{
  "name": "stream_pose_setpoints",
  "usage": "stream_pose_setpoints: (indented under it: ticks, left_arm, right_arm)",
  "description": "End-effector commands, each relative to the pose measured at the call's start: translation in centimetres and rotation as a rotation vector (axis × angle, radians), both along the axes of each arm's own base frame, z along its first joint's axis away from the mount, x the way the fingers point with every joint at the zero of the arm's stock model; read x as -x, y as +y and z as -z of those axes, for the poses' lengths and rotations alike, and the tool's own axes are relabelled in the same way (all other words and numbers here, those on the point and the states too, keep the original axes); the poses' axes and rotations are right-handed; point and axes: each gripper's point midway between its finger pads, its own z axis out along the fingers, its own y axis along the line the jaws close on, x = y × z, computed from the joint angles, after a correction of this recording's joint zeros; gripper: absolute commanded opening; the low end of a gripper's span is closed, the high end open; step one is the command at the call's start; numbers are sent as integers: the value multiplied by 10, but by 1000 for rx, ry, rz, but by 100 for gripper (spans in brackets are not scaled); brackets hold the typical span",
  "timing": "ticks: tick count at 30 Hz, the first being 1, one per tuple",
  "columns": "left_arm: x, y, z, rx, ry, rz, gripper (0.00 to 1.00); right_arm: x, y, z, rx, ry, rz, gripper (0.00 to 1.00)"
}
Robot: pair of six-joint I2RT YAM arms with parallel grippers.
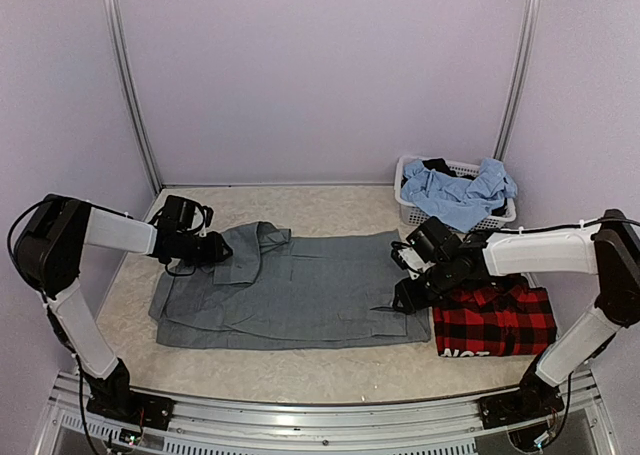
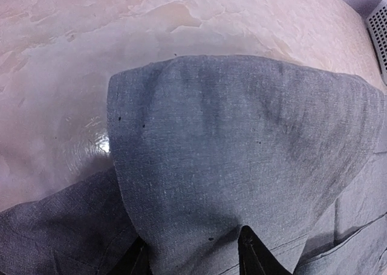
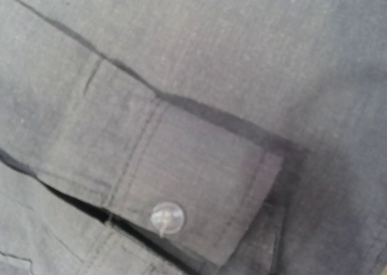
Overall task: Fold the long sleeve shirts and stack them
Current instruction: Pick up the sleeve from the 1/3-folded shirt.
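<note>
The grey collared shirt [image 1: 300, 295] lies spread across the middle of the table, with its collar at the left. My left gripper [image 1: 212, 248] is at the shirt's left end by the collar. In the left wrist view its fingertips [image 2: 253, 254] stand apart, and a raised fold of grey cloth [image 2: 242, 142] lies between and over them. My right gripper [image 1: 405, 297] is low over the shirt's right edge. The right wrist view shows no fingers, only a sleeve cuff [image 3: 181, 166] with a clear button [image 3: 167, 218]. The red-and-black plaid shirt [image 1: 495, 320] lies folded at the right.
A white basket [image 1: 408, 213] with blue clothes [image 1: 455, 195] stands at the back right, just behind my right arm. Pale walls close in the back and both sides. Bare beige tabletop [image 1: 300, 370] shows in front of the grey shirt.
</note>
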Motion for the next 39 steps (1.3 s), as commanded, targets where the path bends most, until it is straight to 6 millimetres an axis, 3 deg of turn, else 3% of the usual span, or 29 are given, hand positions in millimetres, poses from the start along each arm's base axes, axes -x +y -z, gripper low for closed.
stream_pose_setpoints:
  ticks: [1,8,11,13,21,27,33,39]
  left_arm:
    - [1,-5,-8,43,-25,24,34]
    - [4,-2,-19,43,-37,15,11]
    - [3,-5,-34,65,-57,17,4]
    - [-1,-8,-53,100,-88,21,1]
    - [-17,-10,-163,316,-259,35,0]
    - [-10,-21,-215,398,-294,118,0]
    - [17,-20,-247,419,-324,145,0]
    - [67,-17,-297,432,-407,205,0]
  right_arm:
    - [0,6,2,-14,2,-13,47]
    - [0,5,3,-13,5,-11,47]
    - [0,5,3,-10,3,-10,47]
    - [0,4,2,-7,-1,-7,47]
    - [-9,5,-10,-6,-36,-3,47]
    - [-16,5,-20,8,-61,2,47]
    - [-60,-2,-49,21,-182,43,48]
    - [-120,-2,-64,-6,-287,37,53]
